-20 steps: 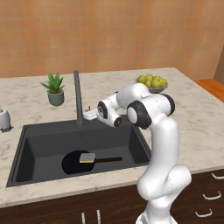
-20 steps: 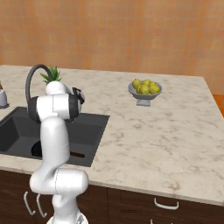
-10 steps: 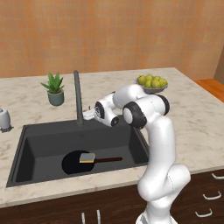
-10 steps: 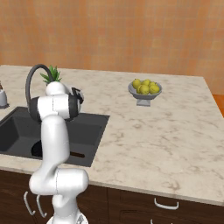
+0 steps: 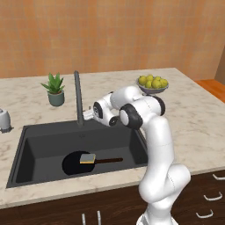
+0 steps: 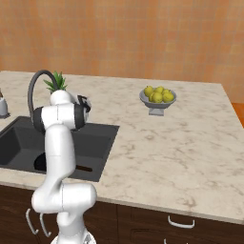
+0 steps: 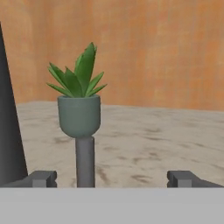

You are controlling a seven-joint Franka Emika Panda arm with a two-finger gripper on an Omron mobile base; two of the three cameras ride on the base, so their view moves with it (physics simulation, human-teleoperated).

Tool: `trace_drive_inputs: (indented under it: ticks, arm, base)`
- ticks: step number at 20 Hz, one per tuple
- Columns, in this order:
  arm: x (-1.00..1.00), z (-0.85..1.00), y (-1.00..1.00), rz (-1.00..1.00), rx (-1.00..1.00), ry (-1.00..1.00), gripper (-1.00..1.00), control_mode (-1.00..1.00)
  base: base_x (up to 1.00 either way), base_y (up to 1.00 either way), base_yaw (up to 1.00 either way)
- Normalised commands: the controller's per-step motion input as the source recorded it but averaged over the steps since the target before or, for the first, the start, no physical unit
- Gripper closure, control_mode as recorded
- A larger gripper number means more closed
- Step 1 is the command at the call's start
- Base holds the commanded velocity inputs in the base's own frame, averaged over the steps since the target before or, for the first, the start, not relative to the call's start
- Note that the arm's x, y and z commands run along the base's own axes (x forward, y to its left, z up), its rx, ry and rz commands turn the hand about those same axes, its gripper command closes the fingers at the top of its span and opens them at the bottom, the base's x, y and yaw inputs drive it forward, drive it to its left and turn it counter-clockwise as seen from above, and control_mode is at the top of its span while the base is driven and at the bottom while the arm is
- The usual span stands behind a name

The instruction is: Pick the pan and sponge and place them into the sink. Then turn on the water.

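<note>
The pan (image 5: 75,162) is lying in the sink (image 5: 39,136) with the sponge (image 5: 87,158) resting on it, so only the water is left to do. The gripper (image 5: 89,115) is hovering beside the tap (image 5: 78,99), fingers (image 7: 41,179) spread wide and holding nothing, seemingly lining up on its small lever (image 7: 85,161).

1. Arm rises from the base, elbow bent, forearm reaching level toward the faucet (image 5: 78,99).
2. Gripper (image 7: 113,178) sits just beside the faucet's lower stem, on its right in the left base view, above the back rim.
3. Jaws spread wide, holding nothing.
4. Hand view: fingertips (image 7: 41,178) level, straddling a thin upright post by the faucet.
</note>
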Motion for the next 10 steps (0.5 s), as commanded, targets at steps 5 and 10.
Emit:
trace_drive_inputs:
  ticks: [5, 10]
  arm:
    - [0.20, -0.09, 0.15, -0.03, 0.00, 0.00, -1.00, -1.00]
    - [0.07, -0.03, 0.05, -0.03, 0.00, 0.00, -1.00, -1.00]
  base:
    - [0.00, 0.00, 0.00]
    - [0.00, 0.00, 0.00]
